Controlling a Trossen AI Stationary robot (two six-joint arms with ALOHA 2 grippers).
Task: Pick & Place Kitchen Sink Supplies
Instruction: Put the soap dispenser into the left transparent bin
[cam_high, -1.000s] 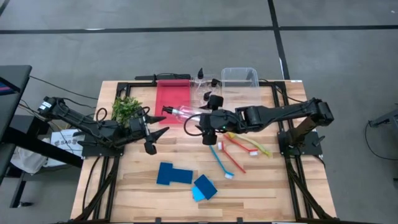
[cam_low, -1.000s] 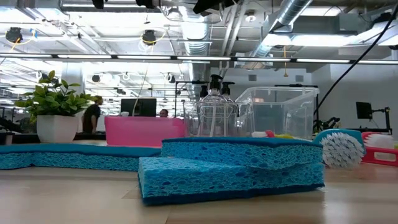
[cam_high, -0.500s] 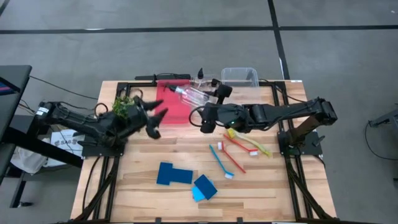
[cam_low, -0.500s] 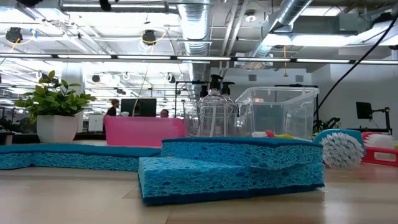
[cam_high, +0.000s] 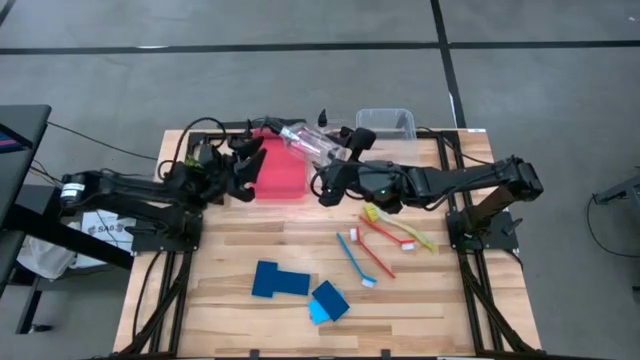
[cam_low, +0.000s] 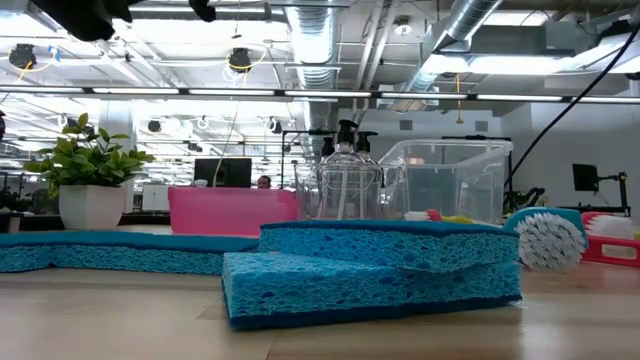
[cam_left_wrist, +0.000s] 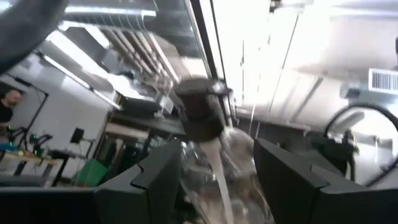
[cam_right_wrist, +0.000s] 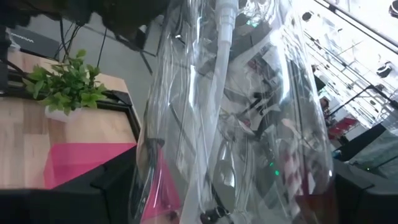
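Above red bin (cam_high: 281, 175), right fingers hold bottle (cam_high: 312, 147).

Grey concrete floor (cam_high: 300, 80) with dark seams, exposed ceiling ducts (cam_low: 320, 40), strip lights, distant monitors

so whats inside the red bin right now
What shows of the red bin looks bare pink. The right gripper holds a clear bottle over its far end, and the left gripper hides one corner.

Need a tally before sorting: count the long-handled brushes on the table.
4, all lying on the table's right half in the high view: the blue brush, the two red brushes beside it, and the yellow-green brush furthest right. None seem hidden.
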